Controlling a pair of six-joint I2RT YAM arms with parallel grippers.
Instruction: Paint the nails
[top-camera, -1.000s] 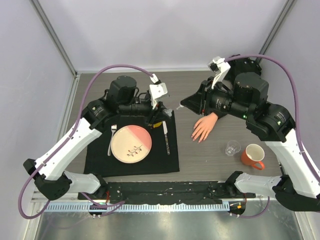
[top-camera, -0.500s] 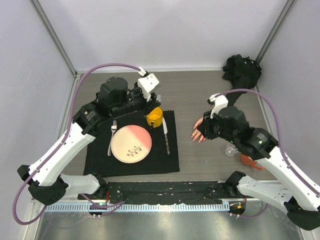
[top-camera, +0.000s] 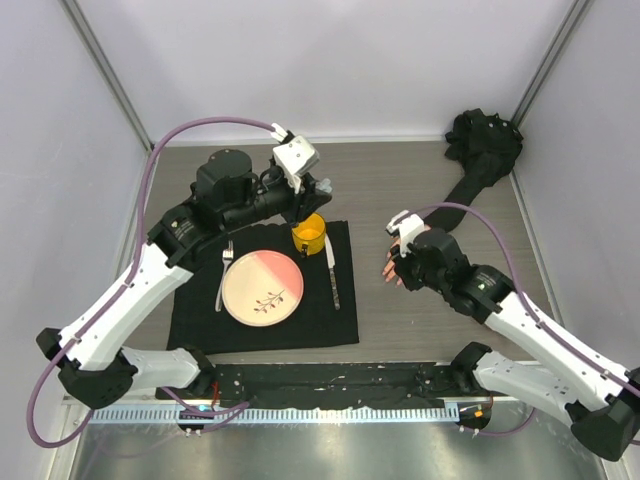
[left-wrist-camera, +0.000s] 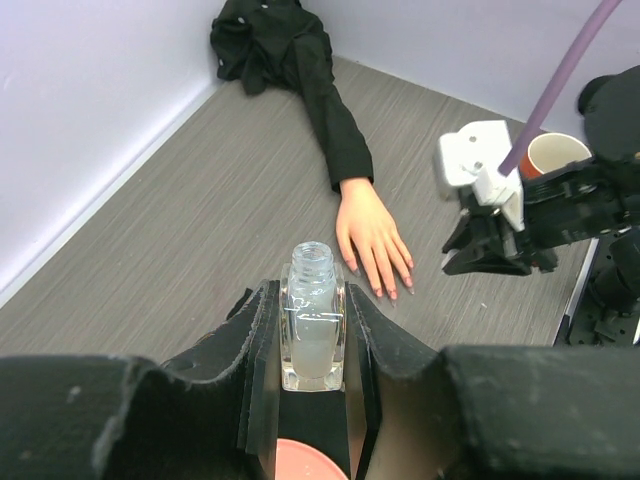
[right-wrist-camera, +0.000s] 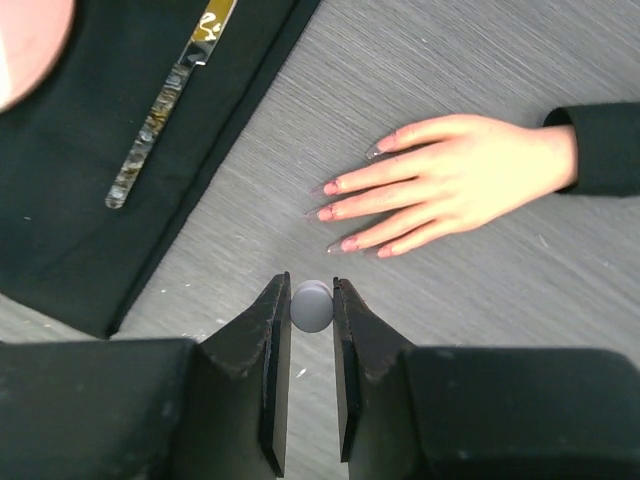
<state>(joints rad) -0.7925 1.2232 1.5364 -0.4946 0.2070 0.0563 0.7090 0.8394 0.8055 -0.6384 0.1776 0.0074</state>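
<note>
Right gripper (right-wrist-camera: 310, 290) angled down, pinching perhaps a cap (right-wrist-camera: 311, 308), near nails (right-wrist-camera: 325, 213)

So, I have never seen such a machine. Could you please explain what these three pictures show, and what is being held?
These are two robot arms bolted at the near edge of a table, each ending in a two-finger gripper. One picture looks down from above. The other two come from small cameras on the left and right wrists, so each gripper's own fingers fill the bottom. On the table lie a mannequin hand in a black sleeve, and a black mat with a plate, fork, knife and yellow cup. The left gripper is shut on a small clear bottle with no cap on. The right gripper is shut on a small grey knob, perhaps the bottle's cap. No brush is visible. It is near the nails, apart from them.
</note>
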